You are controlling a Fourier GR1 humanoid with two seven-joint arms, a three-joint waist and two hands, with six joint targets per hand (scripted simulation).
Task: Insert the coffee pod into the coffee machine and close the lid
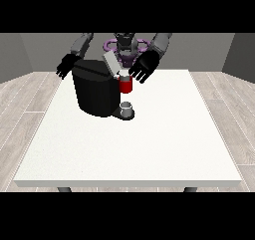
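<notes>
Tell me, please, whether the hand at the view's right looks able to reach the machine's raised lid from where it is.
Probably yes: that hand, fingers spread, hovers just beside the raised grey lid of the coffee machine, and nothing shows between them.

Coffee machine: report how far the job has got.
Done: nothing settled yet; whether the pod is in cannot be told. In hand: the hand at the view's right hovers, fingers spread, beside the raised lid of the machine. Left: shut the lid. The hand at the view's left hangs behind the machine.
</notes>
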